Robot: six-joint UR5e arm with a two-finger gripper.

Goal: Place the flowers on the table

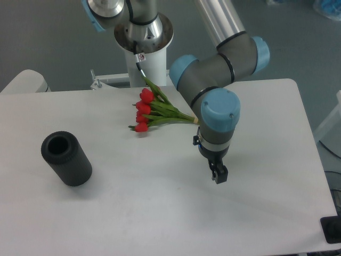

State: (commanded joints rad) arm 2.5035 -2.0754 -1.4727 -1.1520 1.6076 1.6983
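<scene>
While the flowers (151, 112) lie flat on the counter (160, 202), the claw (219, 176) hangs empty just beside their stem ends, fingers narrow, black cylinder (66, 158) well apart.

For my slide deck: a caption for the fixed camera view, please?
Flowers lie on the white table; the pincer hangs empty beside them.

The white bench (160, 213) carries the flowers (152, 112) lying flat near its far edge, and a black cylinder (66, 158) standing at left.
</scene>
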